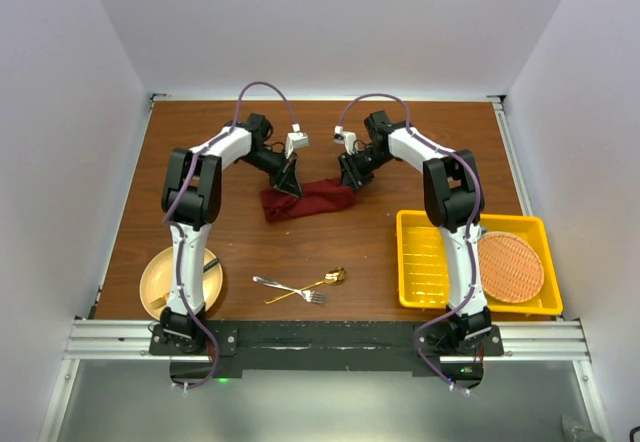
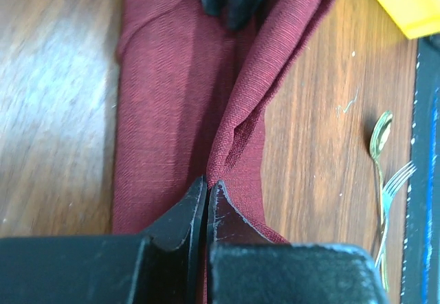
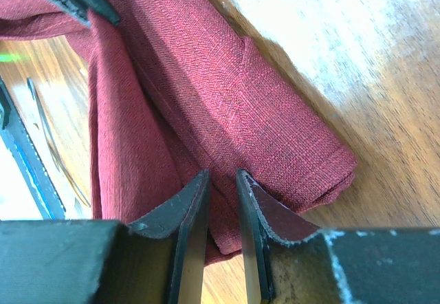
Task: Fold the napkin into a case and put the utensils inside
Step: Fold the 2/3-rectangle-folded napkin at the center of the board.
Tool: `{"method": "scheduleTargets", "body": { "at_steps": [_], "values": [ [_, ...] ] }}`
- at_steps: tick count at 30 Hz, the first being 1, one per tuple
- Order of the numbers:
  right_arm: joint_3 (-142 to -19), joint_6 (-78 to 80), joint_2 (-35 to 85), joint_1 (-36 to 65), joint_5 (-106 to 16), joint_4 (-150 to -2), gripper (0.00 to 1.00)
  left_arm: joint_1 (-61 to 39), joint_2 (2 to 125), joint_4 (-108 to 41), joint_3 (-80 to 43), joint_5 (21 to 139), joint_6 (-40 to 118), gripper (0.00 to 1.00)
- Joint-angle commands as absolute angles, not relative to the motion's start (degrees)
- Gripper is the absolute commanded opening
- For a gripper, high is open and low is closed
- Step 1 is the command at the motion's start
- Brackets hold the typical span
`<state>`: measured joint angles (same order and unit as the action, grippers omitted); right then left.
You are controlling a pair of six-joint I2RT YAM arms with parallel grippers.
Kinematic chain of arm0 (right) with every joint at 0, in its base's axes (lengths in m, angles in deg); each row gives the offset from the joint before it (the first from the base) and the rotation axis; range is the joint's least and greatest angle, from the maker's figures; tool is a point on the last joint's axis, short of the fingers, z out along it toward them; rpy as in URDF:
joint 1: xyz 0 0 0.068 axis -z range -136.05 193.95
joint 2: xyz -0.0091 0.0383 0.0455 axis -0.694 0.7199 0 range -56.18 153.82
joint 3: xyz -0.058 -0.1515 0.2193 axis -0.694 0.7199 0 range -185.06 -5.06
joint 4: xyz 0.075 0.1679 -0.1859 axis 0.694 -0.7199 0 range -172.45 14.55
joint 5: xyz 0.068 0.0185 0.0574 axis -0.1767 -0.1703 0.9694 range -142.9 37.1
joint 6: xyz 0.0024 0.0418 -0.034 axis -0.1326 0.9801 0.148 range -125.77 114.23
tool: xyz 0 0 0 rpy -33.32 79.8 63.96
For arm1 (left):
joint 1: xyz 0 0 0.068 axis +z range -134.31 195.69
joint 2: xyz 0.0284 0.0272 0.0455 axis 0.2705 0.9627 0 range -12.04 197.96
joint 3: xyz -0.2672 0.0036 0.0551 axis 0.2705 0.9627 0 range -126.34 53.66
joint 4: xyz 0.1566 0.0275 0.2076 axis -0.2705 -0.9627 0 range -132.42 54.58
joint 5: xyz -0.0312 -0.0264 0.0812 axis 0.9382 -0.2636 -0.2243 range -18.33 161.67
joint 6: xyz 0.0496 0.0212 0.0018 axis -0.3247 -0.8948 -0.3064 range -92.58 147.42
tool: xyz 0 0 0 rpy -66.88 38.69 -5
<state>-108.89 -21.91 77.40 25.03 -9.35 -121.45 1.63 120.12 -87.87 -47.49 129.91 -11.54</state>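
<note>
The maroon napkin [image 1: 308,202] lies bunched and partly folded at the middle of the table, with a raised ridge running along it [image 2: 172,98]. My left gripper [image 1: 290,184] is shut on the ridge's near end [image 2: 206,180]. At the opposite end, my right gripper [image 1: 352,180] has its jaws a narrow gap apart, the tips [image 3: 222,175] resting on the napkin [image 3: 227,91] without gripping it. The silver fork [image 1: 285,287] and gold spoon [image 1: 325,280] lie crossed near the table's front edge, apart from the cloth. They also show in the left wrist view: spoon [image 2: 379,135], fork [image 2: 397,179].
A yellow tray [image 1: 430,262] at the front right holds a round orange woven mat [image 1: 512,265]. A tan plate [image 1: 155,282] with dark-handled cutlery sits at the front left. White walls stand behind and at both sides of the table.
</note>
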Motion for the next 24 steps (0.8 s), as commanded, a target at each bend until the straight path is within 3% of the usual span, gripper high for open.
{"method": "scheduleTargets", "body": {
  "at_steps": [1,7,14,24],
  "values": [
    [-108.68,-25.63,81.10,25.23,-17.48,-122.03,0.29,2.77,121.55,-85.78,-49.35,134.60,-6.07,0.00],
    [-108.77,-25.89,81.19,25.14,-17.83,-122.29,0.29,3.04,120.24,-82.72,-50.67,138.03,-0.54,0.00],
    [-109.91,-26.25,81.54,25.14,-18.10,-123.08,0.29,3.74,125.68,-85.69,-53.92,133.12,-1.22,0.00],
    [-110.53,-27.13,81.81,25.14,-18.71,-123.26,0.29,6.02,123.93,-81.32,-48.04,131.70,1.83,0.00]
  ]
}}
